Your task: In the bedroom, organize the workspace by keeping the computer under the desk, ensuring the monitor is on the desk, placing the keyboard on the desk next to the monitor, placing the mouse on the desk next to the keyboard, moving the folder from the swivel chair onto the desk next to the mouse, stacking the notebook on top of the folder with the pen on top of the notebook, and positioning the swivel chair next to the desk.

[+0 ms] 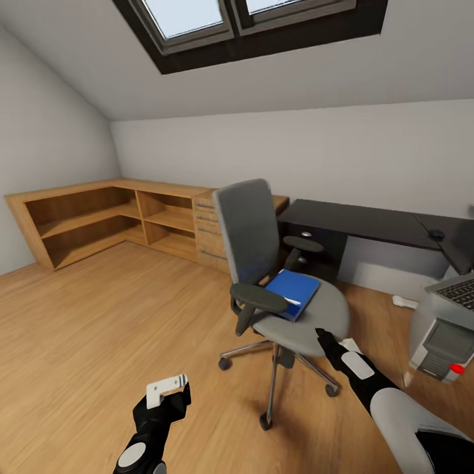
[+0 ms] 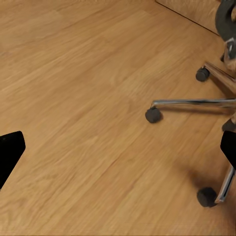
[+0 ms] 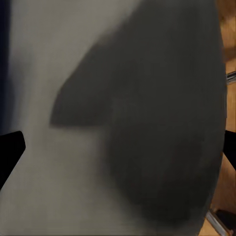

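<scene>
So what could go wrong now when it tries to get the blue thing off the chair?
The swivel chair stands on castors, so a push from the right gripper, close to the seat's edge, might roll or spin it away. A thin whitish stick, probably the pen, lies on the blue folder; tilting the folder could let it slide off onto the floor. The near armrest could also block the reach.

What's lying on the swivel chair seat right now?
The blue folder lies on the swivel chair seat, with a thin whitish pen on top. Anything beneath the folder is covered.
</scene>
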You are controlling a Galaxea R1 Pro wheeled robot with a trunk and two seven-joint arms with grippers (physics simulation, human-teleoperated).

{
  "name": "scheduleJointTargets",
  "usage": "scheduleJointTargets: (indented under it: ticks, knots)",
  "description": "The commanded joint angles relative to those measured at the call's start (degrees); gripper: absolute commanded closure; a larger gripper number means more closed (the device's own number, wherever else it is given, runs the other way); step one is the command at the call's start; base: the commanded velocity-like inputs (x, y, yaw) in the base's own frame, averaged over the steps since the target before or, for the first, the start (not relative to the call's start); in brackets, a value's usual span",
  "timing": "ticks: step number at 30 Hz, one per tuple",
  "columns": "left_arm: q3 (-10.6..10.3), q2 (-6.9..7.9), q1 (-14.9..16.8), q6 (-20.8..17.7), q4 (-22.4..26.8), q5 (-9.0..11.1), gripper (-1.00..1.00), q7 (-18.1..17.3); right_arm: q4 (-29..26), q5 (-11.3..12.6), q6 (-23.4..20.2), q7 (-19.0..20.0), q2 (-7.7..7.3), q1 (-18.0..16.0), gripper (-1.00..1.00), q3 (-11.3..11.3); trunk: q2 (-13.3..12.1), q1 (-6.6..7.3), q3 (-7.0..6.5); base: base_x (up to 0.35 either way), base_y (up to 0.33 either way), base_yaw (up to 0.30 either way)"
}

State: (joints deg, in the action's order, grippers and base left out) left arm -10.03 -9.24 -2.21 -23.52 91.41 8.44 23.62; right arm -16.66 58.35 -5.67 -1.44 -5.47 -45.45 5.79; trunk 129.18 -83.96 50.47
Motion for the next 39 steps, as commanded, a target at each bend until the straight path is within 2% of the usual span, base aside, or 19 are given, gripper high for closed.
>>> scheduleJointTargets:
  ticks: [1,21,28,32,39]
  knots:
    - [-0.1,0.01,0.0,-0.1,0.1,0.6,-1.0,0.5,-0.1,0.3,-0.4,-0.1,0.02,0.0,-1.0,0.3,0.0,-0.03,0.04,0.315,0.0,0.0]
    - [-0.1,0.01,0.0,-0.1,0.0,0.6,-1.0,0.5,-0.1,0.3,-0.4,-0.1,0.02,0.0,-1.0,0.3,0.0,-0.03,0.04,0.319,0.0,0.0]
    - [-0.2,0.01,0.0,-0.1,0.0,0.6,-1.0,0.5,-0.1,0.3,-0.4,-0.1,0.03,0.0,-1.0,0.3,0.0,-0.03,0.04,0.058,0.0,0.002]
    - [-0.2,0.01,0.0,-0.1,-0.1,0.6,-1.0,0.5,-0.1,0.2,-0.2,-0.1,0.95,0.0,-1.0,0.4,0.0,-0.03,-0.08,0.002,0.0,0.094]
    - [-0.2,0.01,0.0,-0.1,-0.2,0.5,-1.0,0.5,-0.1,0.2,-0.1,-0.1,1.15,0.0,-1.0,0.4,0.0,-0.03,-0.39,0.0,0.0,0.145]
